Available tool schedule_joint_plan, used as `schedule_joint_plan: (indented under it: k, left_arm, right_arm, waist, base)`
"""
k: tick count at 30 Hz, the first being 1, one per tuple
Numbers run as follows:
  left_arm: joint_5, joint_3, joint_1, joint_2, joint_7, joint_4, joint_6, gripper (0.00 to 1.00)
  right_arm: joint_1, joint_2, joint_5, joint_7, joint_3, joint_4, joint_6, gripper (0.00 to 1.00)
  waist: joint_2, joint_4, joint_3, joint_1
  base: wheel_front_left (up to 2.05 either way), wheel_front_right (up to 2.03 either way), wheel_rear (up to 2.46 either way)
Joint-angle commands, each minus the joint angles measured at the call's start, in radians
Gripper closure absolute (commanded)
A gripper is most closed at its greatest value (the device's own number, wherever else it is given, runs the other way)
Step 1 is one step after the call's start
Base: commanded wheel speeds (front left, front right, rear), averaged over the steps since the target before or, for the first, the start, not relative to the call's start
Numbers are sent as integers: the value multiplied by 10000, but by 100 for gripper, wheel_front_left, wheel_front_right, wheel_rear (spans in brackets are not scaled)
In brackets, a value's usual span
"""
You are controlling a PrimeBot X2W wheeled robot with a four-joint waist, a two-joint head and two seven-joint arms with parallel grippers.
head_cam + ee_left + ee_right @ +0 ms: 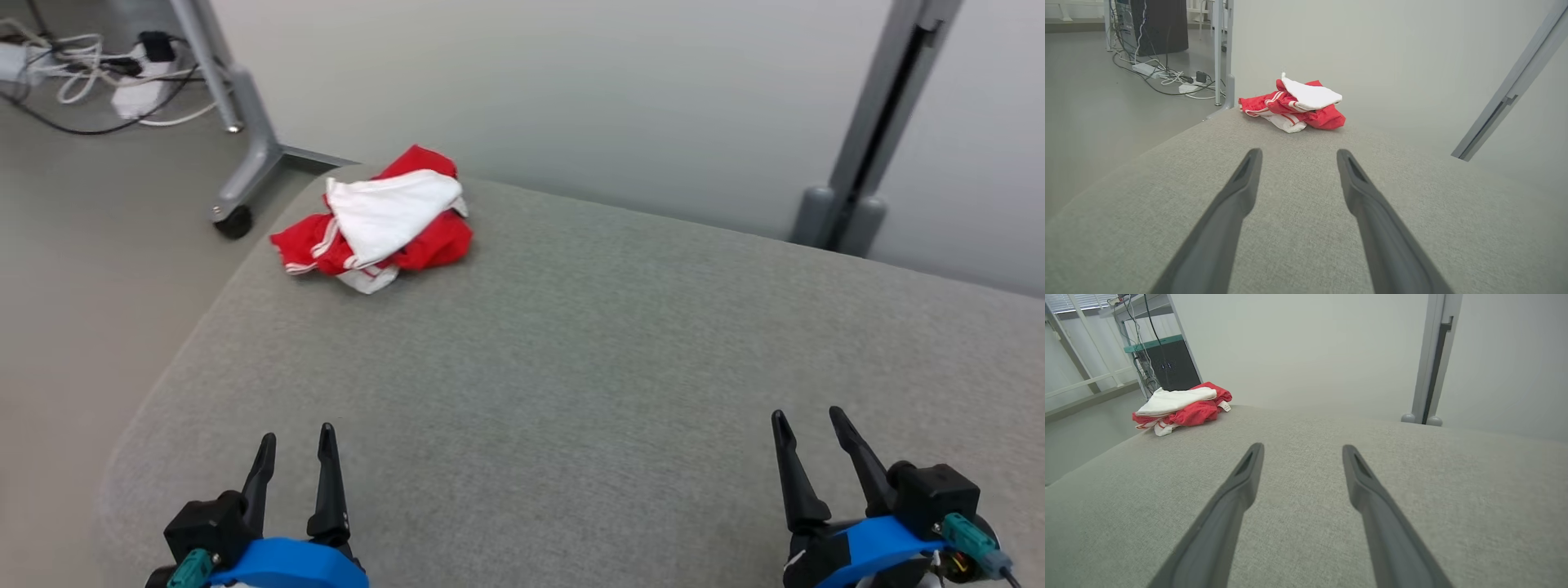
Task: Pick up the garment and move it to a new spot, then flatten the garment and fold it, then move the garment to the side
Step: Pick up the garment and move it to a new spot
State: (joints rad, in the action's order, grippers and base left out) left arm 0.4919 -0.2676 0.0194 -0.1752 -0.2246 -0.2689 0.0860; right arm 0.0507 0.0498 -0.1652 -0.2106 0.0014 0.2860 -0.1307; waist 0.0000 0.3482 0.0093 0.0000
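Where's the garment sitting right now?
In the head view, the crumpled red-and-white garment lies at the far left corner of the grey cushioned surface, beside the wheeled stand leg on the floor, well ahead of the open left pincer.

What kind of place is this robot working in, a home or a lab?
Probably a lab or test room, not a home: a grey fabric-covered table holding a crumpled red-and-white garment, plain partition panels on a castored metal leg, and loose cables on the floor.
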Motion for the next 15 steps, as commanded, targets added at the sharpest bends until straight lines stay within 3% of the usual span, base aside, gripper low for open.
schedule_joint_plan:
  k: [1,8,15]
  left_arm:
    - [-1,15,-37,-14,17,64,2,0]
    - [66,13,-176,-132,79,302,69,0]
    - [100,87,-233,-231,57,559,154,0]
  right_arm:
    - [-147,13,-29,34,11,-38,-1,0]
    - [-169,16,-107,76,256,-39,-1,0]
    - [42,16,-130,106,665,-61,-1,0]
  waist:
    - [0,654,401,0]
    - [0,1637,381,0]
    - [0,1653,450,0]
  base:
    - [0,0,0]
    - [0,0,0]
    - [0,0,0]
